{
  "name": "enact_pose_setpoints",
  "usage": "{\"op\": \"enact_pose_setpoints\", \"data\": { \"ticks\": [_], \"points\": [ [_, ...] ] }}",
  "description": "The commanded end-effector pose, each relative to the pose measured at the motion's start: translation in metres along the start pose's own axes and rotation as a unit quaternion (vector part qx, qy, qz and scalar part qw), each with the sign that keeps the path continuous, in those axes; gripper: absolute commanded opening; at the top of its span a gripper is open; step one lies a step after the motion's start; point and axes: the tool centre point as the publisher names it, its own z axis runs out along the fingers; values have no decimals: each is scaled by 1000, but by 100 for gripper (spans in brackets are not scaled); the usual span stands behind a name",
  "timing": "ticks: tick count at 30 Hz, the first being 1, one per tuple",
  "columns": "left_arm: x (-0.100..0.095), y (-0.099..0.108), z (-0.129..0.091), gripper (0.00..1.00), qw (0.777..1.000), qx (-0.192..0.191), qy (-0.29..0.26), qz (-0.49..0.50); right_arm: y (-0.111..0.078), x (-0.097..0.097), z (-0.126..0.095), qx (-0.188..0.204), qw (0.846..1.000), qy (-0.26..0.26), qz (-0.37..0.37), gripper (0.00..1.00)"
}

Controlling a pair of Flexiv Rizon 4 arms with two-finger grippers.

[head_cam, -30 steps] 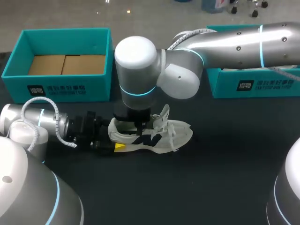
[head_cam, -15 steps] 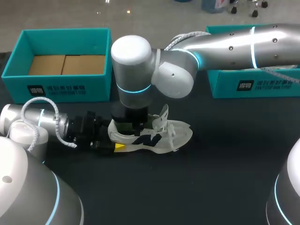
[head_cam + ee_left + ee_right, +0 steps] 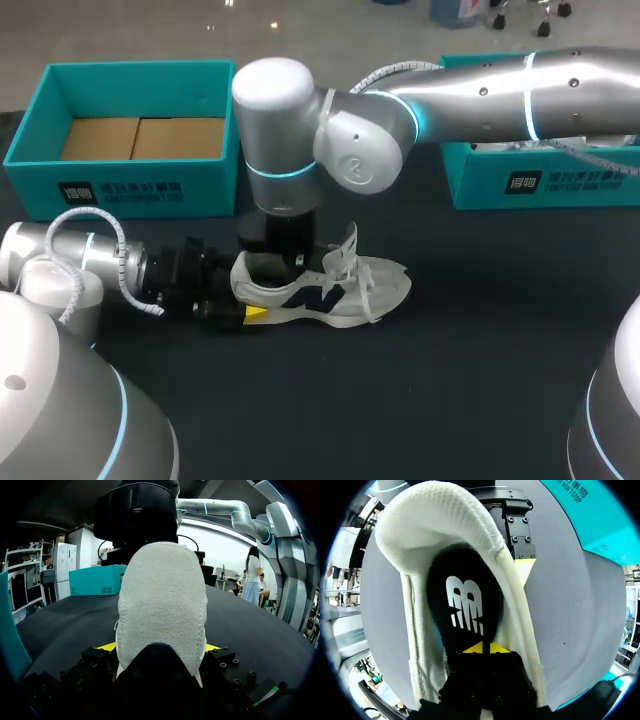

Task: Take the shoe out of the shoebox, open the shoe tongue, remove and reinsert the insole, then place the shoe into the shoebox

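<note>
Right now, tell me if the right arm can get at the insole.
Probably yes: the right gripper sits over the open collar of the shoe, the insole bare just ahead of its tips, nothing between them.

Even overhead light fills the head view, with a soft sheen along the silver right arm [image 3: 500,85] at 1 o'clock and a faint shadow under the shoe [image 3: 330,290] on the matte black counter [image 3: 450,380]. In the left wrist view, the left pincer [image 3: 160,647] sits in deep shadow.

A white shoe [image 3: 345,290] lies mid-table on the black table [image 3: 480,350]. An open teal shoebox [image 3: 130,190] sits at ten o'clock. A second teal box [image 3: 545,185] is at two.
</note>
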Motion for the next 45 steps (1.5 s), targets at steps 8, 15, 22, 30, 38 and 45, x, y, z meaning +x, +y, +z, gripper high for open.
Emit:
{"op": "enact_pose_setpoints", "data": {
  "ticks": [8,15,22,30,38,45],
  "points": [
    [0,2,1,0,1000,0,-1,1,-8,6,0,-26,999,24,-9,0],
    [0,2,1,0,1000,0,-1,1,-7,10,-22,-36,998,34,-34,0],
    [0,2,1,0,1000,0,-1,1,-9,11,-29,-45,997,35,-43,0],
    [0,2,1,0,1000,0,-1,1,-16,7,-37,-57,997,27,-37,0],
    [0,2,1,0,1000,0,-1,1,-30,0,-44,-67,997,24,-23,0],
    [0,2,1,0,1000,0,-1,1,-36,-4,-47,-120,992,34,-23,0]
  ]
}}
